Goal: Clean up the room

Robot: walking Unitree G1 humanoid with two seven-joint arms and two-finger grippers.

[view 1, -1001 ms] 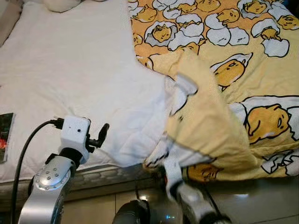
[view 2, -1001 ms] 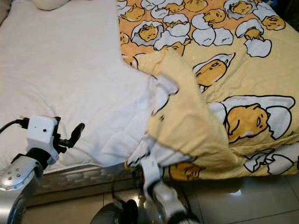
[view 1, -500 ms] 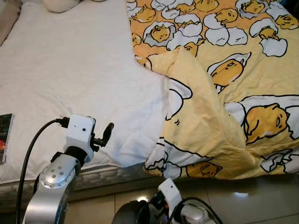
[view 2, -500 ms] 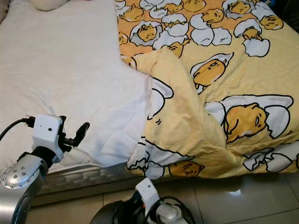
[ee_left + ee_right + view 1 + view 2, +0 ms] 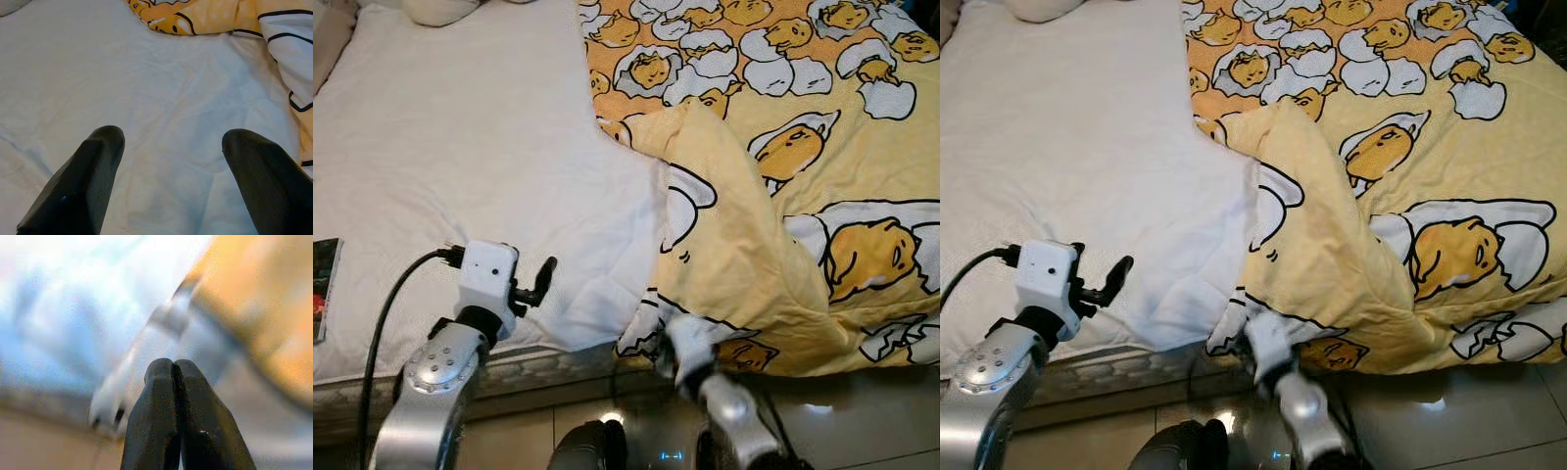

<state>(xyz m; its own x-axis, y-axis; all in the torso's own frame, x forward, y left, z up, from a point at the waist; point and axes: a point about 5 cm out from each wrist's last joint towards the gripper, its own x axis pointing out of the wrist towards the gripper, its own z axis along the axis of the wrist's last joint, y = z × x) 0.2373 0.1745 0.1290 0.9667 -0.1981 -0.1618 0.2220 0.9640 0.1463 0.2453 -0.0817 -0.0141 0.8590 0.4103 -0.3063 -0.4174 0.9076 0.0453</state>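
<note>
Right hand (image 5: 172, 369), fingers pressed together, points at the blanket's (image 5: 744, 245) edge.

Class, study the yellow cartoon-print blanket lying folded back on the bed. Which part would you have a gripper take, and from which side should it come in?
Probably the folded lower corner of the blanket, overhanging the foot edge of the white mattress. It hangs free, so fingers could close around it; elsewhere the cloth lies flat. Come in from below at the foot of the bed, where the right gripper is, its fingers together.
</note>
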